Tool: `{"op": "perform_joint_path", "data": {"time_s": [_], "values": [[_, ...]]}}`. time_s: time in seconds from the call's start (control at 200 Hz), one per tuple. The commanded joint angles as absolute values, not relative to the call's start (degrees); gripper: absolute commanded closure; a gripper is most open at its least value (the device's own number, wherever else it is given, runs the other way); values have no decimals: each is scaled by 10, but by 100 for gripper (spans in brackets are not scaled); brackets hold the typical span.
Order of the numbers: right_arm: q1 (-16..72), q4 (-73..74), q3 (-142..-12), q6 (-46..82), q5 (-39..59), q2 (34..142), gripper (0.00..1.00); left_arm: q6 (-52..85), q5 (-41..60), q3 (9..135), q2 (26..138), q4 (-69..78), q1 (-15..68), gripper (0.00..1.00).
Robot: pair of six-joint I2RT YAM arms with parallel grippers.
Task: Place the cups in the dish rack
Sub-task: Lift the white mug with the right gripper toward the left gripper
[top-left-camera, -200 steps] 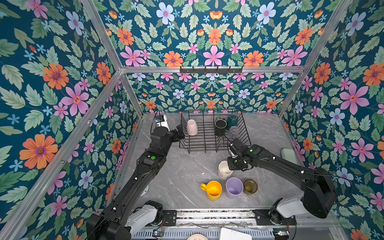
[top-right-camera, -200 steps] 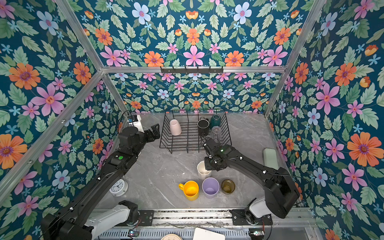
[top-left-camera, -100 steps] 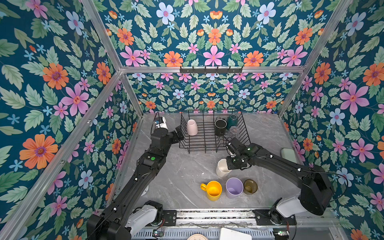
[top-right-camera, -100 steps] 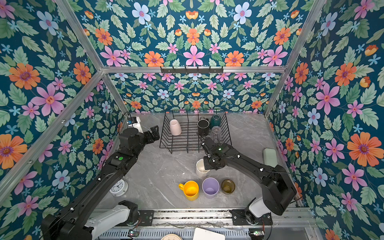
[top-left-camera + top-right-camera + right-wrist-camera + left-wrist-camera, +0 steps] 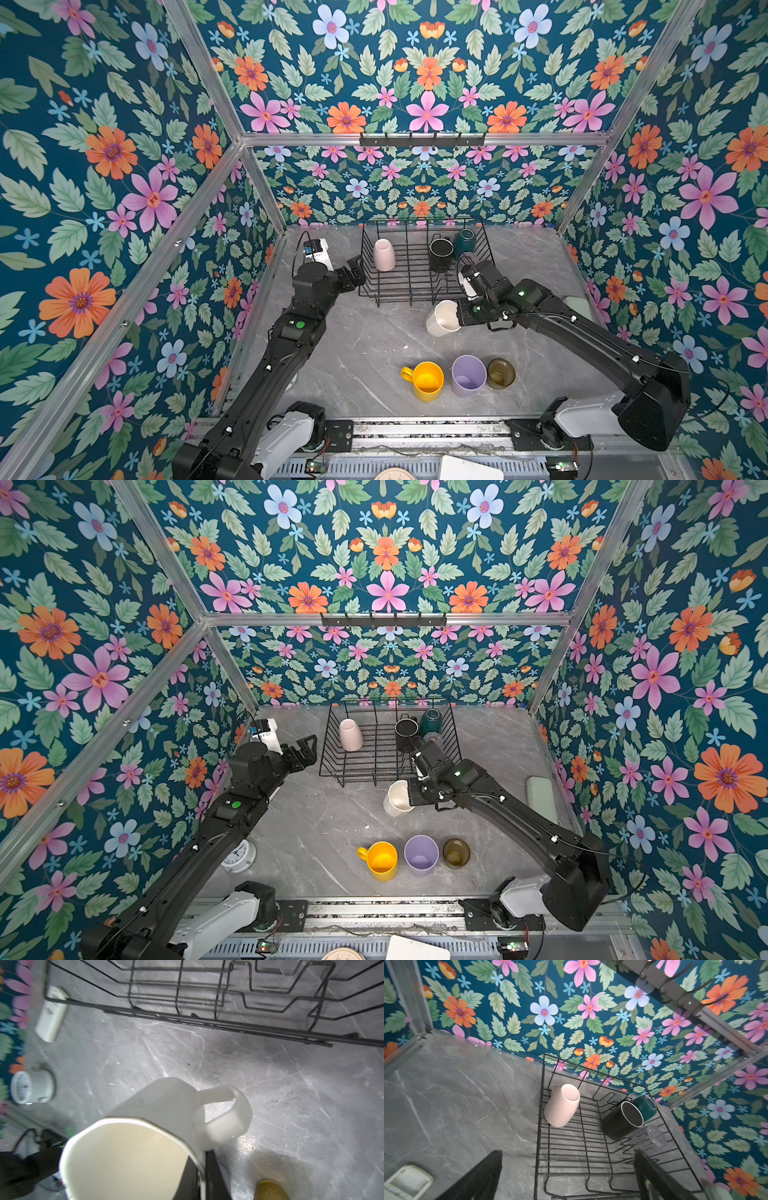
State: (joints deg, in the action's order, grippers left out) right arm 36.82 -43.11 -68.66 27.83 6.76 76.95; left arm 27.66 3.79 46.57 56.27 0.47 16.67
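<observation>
White mug [image 5: 442,318] lifted off the desk [image 5: 365,345], tilted on its side with the mouth toward the right wrist camera, just in front of the dish rack's near edge; pinched at the rim by the right gripper [image 5: 459,320], fingers [image 5: 216,1176] clenched on the wall beside the handle — one finger inside the mouth, the other outside, as the right wrist view shows. Dish rack [image 5: 409,286] at the back of the desk, against the floral wall; inside it a pale pink mug [image 5: 383,254] upside down at the left end, a black mug [image 5: 440,253] at the right end, a dark green mug [image 5: 464,240] just behind the black one, a clear glass [image 5: 651,1136] beside the black mug, hard to make out in both top views. On the desk near the front, well apart from the rack: yellow mug [image 5: 426,380], lavender tumbler [image 5: 468,374] and amber-brown glass [image 5: 500,372], upright in a row, close together. Left gripper [image 5: 355,272] just beside the rack's left end, fingers [image 5: 479,1176] spread wide, holding nothing. Off to the left edge of the desk — a small white clock [image 5: 237,856]; at the right edge a pale green block [image 5: 540,793].
</observation>
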Motion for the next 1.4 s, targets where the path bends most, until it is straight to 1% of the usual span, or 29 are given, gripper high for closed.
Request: {"op": "perform_joint_path", "data": {"time_s": [0.0,0.05,0.165,0.26,0.34,0.45,0.59,0.765,0.95,1.1,1.21,1.395], "values": [[332,-335,-671,291,165,743,100,298,171,456,559,77,150,0],[319,-297,-657,294,186,727,100,308,221,450,560,100,143,0],[313,-252,-649,278,193,707,100,327,334,443,569,154,136,0],[311,-207,-641,262,218,697,100,340,419,439,580,196,136,0],[308,-158,-626,250,245,684,100,351,480,434,586,229,136,1],[308,-94,-604,226,270,665,100,373,535,421,587,278,136,1],[308,-26,-577,185,281,640,100,393,574,408,585,310,136,1],[308,17,-568,128,308,627,100,419,618,398,589,336,136,1],[308,52,-580,106,359,637,100,437,643,389,589,353,137,0],[309,85,-590,115,394,654,100,470,661,381,590,391,138,0],[311,98,-602,119,419,670,100,515,672,370,593,452,138,0],[319,117,-613,119,433,688,100,624,694,350,609,608,140,0]]}}
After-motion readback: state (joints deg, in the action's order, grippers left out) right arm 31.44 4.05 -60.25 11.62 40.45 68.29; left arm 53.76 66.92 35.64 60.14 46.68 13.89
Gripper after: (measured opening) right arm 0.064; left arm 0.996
